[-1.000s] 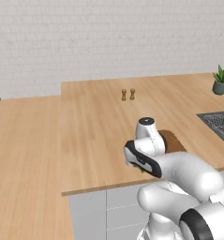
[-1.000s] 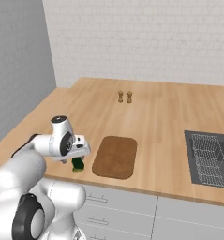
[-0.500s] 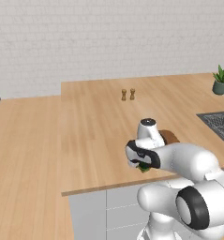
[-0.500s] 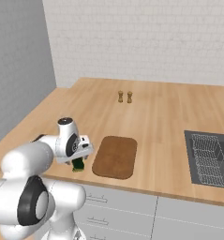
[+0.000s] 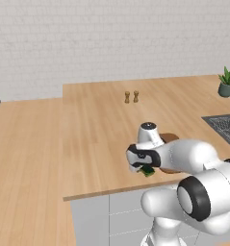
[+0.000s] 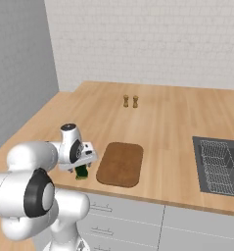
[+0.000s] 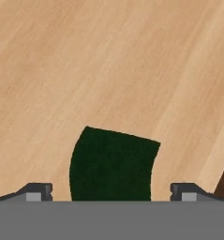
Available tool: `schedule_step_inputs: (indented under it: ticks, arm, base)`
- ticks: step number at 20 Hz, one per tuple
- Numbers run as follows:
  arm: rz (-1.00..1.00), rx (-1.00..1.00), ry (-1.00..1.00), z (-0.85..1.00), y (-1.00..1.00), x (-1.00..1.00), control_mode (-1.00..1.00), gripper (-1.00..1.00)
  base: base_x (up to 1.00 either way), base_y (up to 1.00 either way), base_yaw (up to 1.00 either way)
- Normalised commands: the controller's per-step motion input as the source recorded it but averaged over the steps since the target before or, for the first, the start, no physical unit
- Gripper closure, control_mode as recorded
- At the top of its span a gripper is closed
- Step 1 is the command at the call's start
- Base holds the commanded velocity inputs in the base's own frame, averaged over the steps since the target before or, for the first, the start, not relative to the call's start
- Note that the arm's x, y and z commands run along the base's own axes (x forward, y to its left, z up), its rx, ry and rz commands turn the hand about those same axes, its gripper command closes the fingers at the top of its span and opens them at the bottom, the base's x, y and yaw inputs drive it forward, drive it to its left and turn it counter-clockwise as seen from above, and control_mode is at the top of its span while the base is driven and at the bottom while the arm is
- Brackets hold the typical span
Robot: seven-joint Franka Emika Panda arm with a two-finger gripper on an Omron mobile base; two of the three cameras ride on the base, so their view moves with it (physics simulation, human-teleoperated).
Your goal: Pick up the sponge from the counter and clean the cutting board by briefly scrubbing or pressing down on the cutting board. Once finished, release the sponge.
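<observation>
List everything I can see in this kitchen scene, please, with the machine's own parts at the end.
counter: one, light wood planks, over grey cabinet fronts.
cutting board: one, reddish-brown, flat near the counter's front edge.
sponge: one, dark green top, on the counter beside the board, between the pincer's tips.
shakers: two, small, brown, side by side toward the back.
sink: one, dark grey, set into the counter, rack inside.
potted plant: one, green, far corner.
wall: white brick, behind.
arm: one, white.
pincer: one, dark tips spread either side of the sponge.
</observation>
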Motion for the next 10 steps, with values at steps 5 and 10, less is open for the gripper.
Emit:
schedule_step_inputs:
  ticks: [5, 10]
  arm:
    - [-0.02, 0.00, 0.00, -0.15, 0.03, 0.01, -1.00, -1.00]
    - [0.00, 0.00, 0.00, -0.20, 0.00, 0.00, -1.00, -1.00]
  base:
    - [0.00, 0.00, 0.00]
    - [0.00, 0.00, 0.00]
